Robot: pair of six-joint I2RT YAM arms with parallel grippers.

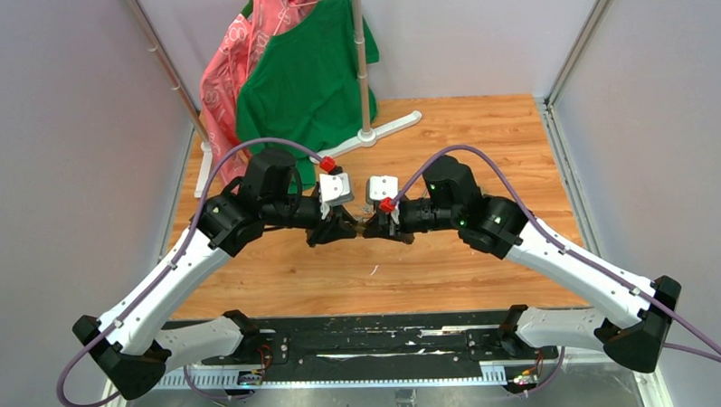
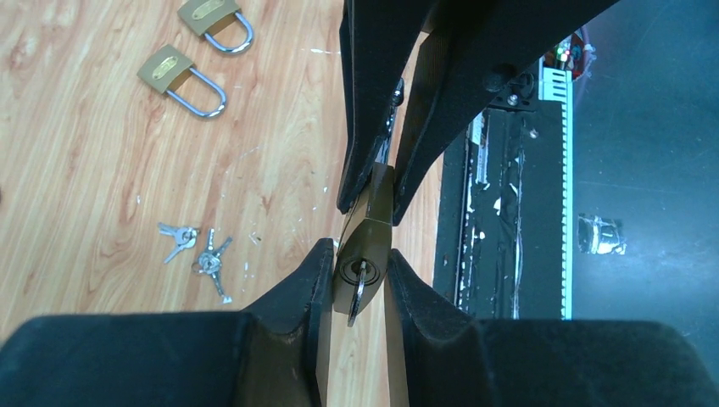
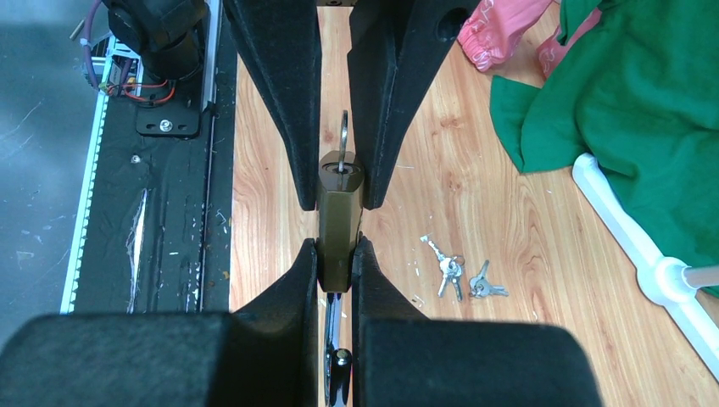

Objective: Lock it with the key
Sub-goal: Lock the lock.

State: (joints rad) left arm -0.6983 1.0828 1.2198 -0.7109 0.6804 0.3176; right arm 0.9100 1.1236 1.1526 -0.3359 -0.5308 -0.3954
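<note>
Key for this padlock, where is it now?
The key sits in the keyhole of the padlock, between the fingers of the left claw, mid-table; the right claw holds the other end of the padlock.

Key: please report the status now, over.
Left gripper shut on padlock at keyhole end, right gripper at shackle end. Key in keyhole. Spare keys aside, nothing blocking.

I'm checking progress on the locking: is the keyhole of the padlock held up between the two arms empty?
No, the left wrist view shows a key sticking out of the keyhole of the held padlock.
</note>
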